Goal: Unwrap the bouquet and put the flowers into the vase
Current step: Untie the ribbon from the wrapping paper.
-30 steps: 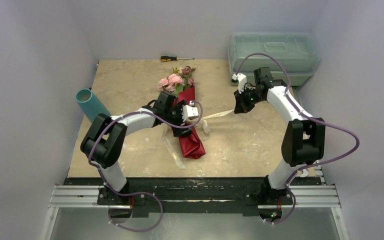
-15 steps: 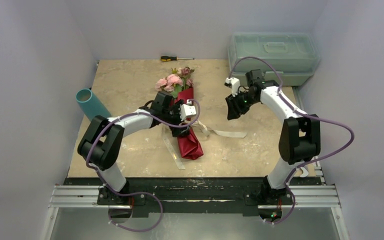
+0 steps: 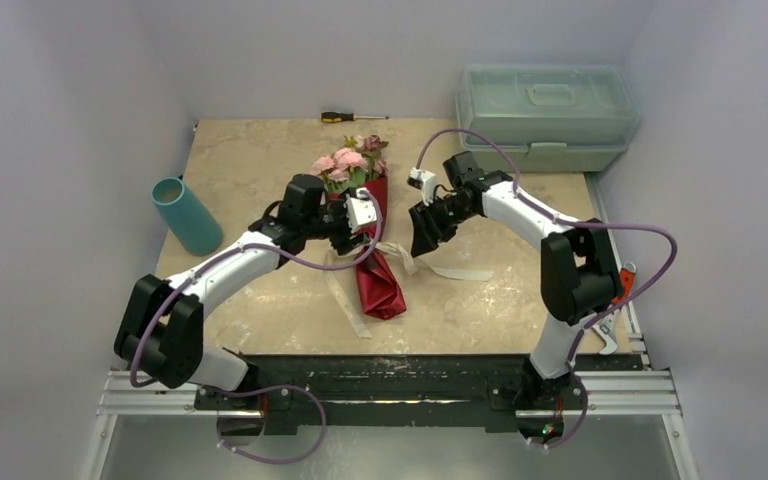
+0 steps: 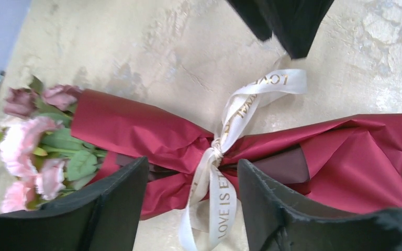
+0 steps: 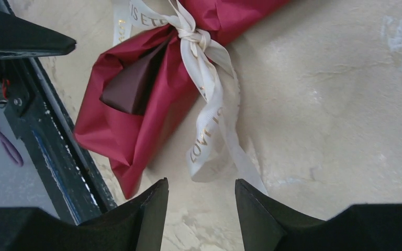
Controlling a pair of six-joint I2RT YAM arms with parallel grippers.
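From above, the bouquet (image 3: 372,262) lies near the middle of the table (image 3: 250,160). Its long axis runs from the far edge to the near edge, with the flowers (image 3: 348,163) at the far end and the maroon paper (image 3: 382,290) tail at the near end. The left gripper (image 3: 352,238) hangs right over the bouquet's tied waist, so it is the nearer arm. The right gripper (image 3: 422,236) stands just beside the bouquet on its right, above the loose cream ribbon (image 3: 452,270). The teal vase (image 3: 185,214) stands upright by the left edge, well apart from both.

In the left wrist view, the left gripper (image 4: 191,206) has its jaws spread and grasps nothing. They are spaced along the bouquet's axis, and the ribbon knot (image 4: 214,151) sits between the fingers. I cannot tell whether the pads touch the paper.

In the right wrist view, the right gripper (image 5: 201,209) is also spread and empty. A ribbon tail (image 5: 212,130) runs from the knot (image 5: 191,35) towards the gap between its fingers. The coming pull likely turns on taking that tail and drawing it away from the bouquet.
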